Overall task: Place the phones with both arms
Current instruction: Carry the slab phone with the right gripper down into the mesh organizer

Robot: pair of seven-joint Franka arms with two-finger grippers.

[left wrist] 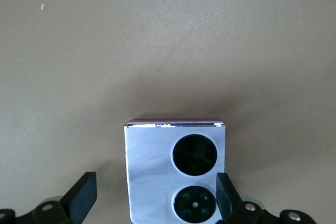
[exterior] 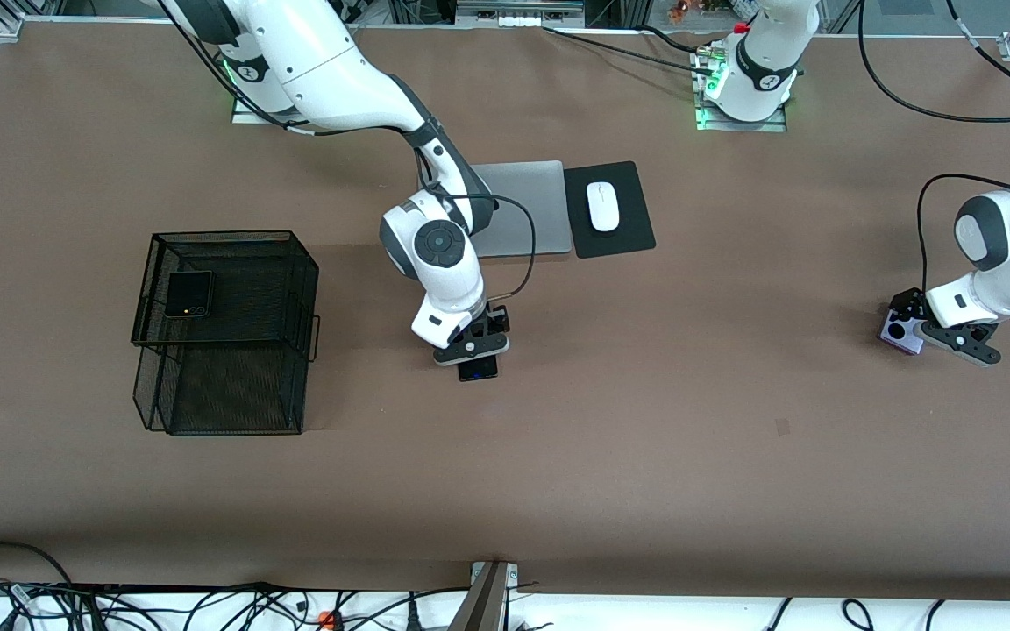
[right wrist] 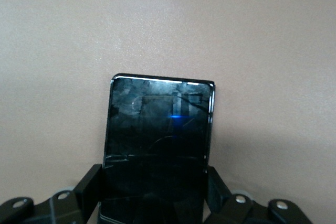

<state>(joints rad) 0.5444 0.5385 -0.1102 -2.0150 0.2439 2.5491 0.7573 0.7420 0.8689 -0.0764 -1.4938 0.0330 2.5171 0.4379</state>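
Right hand (exterior: 476, 349): my fingers sit clamped against both long edges of the long black glass slab phone (right wrist: 157, 145). It lies flat on the brown counter (exterior: 645, 421), roughly at the middle, at 6 o'clock from the closed silver laptop (exterior: 518, 206).
Why held so: gripping across the narrow width gives me a square hold, I judge, so the slab should lift level.
Left hand (exterior: 917, 329): my fingers (left wrist: 81, 198) stand wide apart, straddling the small pale lilac folded phone with two black circles (left wrist: 176, 169). One finger is close to its edge, the other well clear. I hold nothing.
Lilac phone's place: flat on the counter at the left arm's end.
Black wire-mesh two-tier tray (exterior: 224, 333): at the right arm's end, at 9 o'clock from my right hand.
Small squarish black folded phone (exterior: 188, 294): already lying on the tray's upper tier.
Step in hand: one phone placed, one gripped, one yet to be grasped, as I judge it.
Bystanders: white mouse (exterior: 602, 206) on a black pad (exterior: 610, 210) beside the laptop, untouched.
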